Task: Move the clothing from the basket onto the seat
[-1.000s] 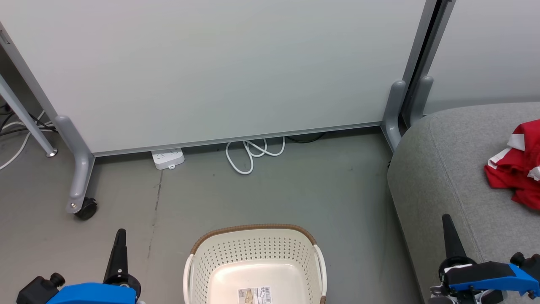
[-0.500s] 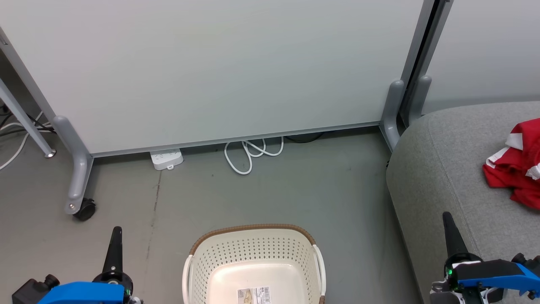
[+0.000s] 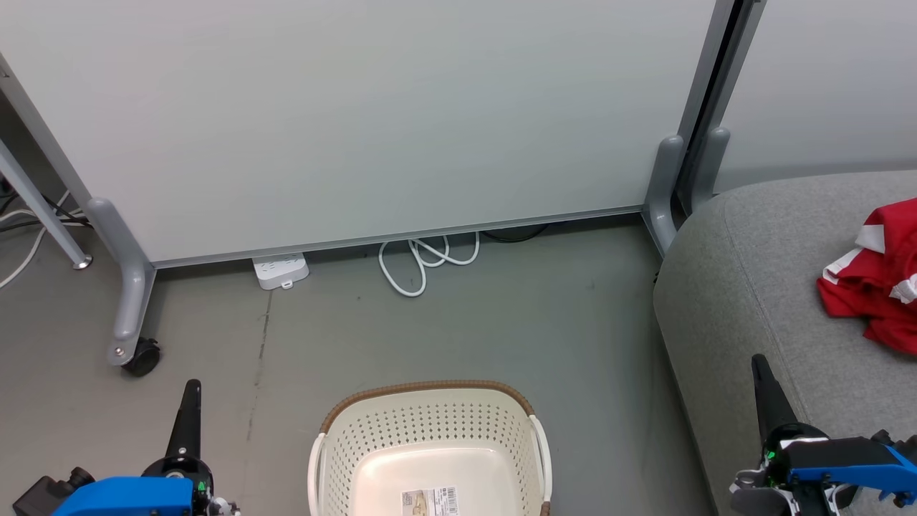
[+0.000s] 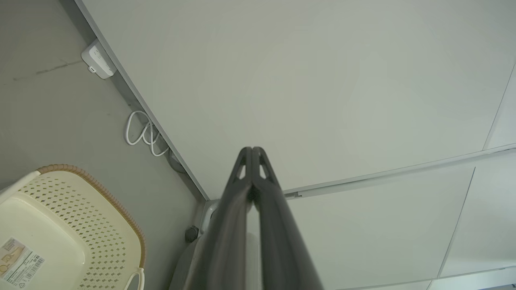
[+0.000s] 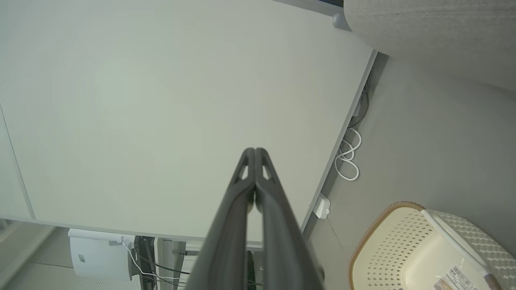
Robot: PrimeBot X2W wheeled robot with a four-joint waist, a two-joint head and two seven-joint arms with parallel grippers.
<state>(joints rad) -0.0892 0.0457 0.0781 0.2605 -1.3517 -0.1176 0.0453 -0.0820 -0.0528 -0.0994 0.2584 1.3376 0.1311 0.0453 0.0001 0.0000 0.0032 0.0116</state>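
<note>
One heap of red, white-trimmed sports clothing [image 3: 870, 276] lies crumpled on the grey sofa [image 3: 759, 287], well apart from the cream laundry basket [image 3: 430, 423], whose visible floor carries no garment. The left gripper [image 3: 190, 390] and right gripper [image 3: 759, 369] are pinched closed, empty. Soft, light and limp, such fabric is probably best pinched at a raised fold.

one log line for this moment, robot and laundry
clothing: on sofa | basket: only its label inside | left gripper: shut, empty | right gripper: shut, empty
</note>
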